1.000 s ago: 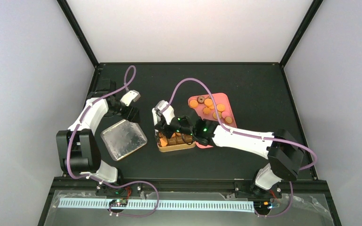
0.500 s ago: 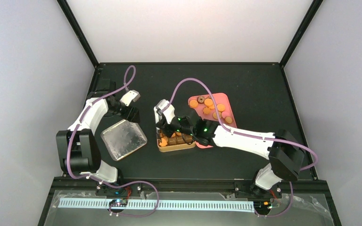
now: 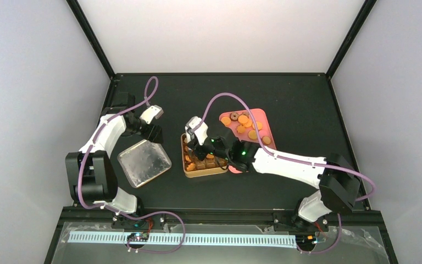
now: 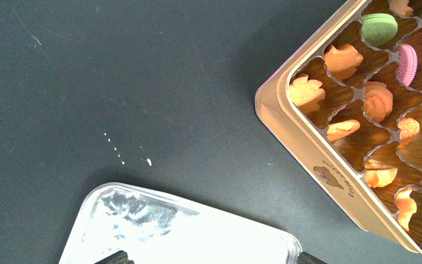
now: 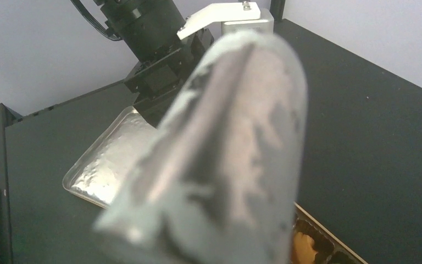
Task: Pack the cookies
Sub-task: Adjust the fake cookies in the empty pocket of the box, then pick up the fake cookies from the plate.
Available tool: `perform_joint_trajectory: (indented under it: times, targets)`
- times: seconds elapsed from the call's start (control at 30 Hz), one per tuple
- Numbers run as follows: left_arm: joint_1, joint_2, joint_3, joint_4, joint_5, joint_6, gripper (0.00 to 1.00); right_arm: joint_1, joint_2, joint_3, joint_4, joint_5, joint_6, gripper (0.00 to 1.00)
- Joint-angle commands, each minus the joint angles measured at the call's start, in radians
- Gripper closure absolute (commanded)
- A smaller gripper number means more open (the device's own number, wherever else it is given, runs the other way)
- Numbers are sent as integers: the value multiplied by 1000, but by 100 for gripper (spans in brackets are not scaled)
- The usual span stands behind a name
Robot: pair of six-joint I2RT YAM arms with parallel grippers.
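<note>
**Silver tongs above the tin, cookies in two places**

The right gripper is closed narrowly on a pair of silvery metal tongs, whose blurred blade fills most of the right wrist view. It hangs over the left part of the gold-brown rectangular compartmented tin.

The left gripper stands wide and holds nothing. Only its dark fingertips show, at the lower edge of the left wrist view, above a shiny embossed silver metal lid that lies just left of the tin.

Some of the small round and flower-shaped cookies sit in the tin's compartments, mostly orange, with one green and one pink. More cookies lie on the pink rectangular tray, which touches the tin's right side on the black table.
</note>
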Motion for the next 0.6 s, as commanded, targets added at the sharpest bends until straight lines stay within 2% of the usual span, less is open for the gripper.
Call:
perform_joint_trajectory:
  times: [0.0,0.3,0.57]
  targets:
    - [7,-1,33,-8,32,15,20,-6,-54,-19,25,26,-9,76]
    - [7,-1,43,-14,31,16,20,-38,-124,-45,18,65,7,75]
    - [7,0,48,-17,35,15,20,-218,-267,-164,-48,154,68,74]
